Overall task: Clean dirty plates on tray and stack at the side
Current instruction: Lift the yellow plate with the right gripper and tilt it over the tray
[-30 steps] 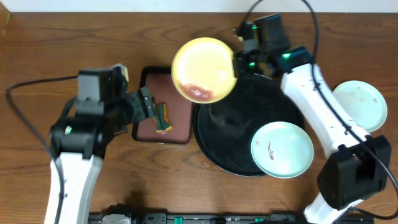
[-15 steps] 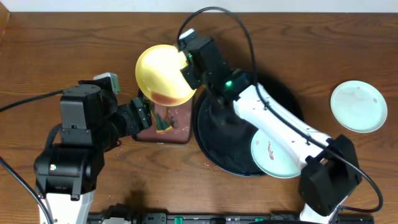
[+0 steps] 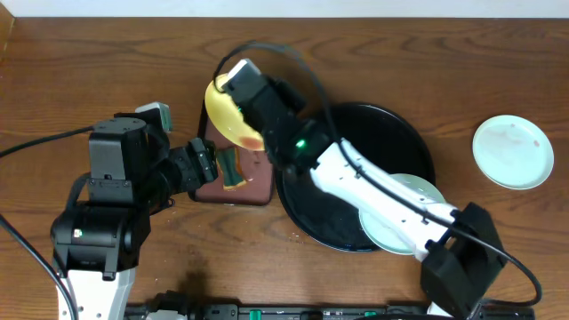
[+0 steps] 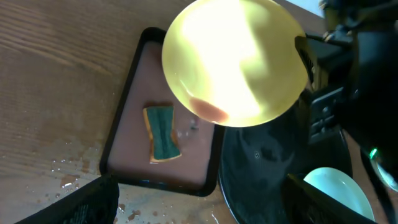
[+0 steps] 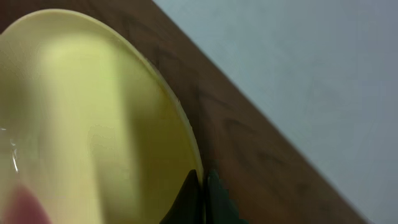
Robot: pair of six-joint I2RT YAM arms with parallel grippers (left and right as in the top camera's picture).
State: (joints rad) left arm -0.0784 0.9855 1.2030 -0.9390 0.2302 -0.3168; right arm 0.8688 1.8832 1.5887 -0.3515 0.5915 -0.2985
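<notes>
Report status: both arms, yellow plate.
Right gripper shut on yellow plate rim, plate tilted over maroon tray, smear showing. Left gripper open, empty, near sponge. Nothing in the way.

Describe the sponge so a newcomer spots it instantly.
Find the large round glossy black tray mid-table; a smaller rectangular maroon-brown tray sits beside its left side. The small green sponge with orange-yellow edging lies flat inside it, the only dark green, oblong thing there.

A yellow plate (image 5: 93, 124) fills the left, a blurred reddish smear (image 5: 25, 205) low on it. Dark jaws pinch its rim; brown wooden surface (image 5: 249, 149) lies behind.
</notes>
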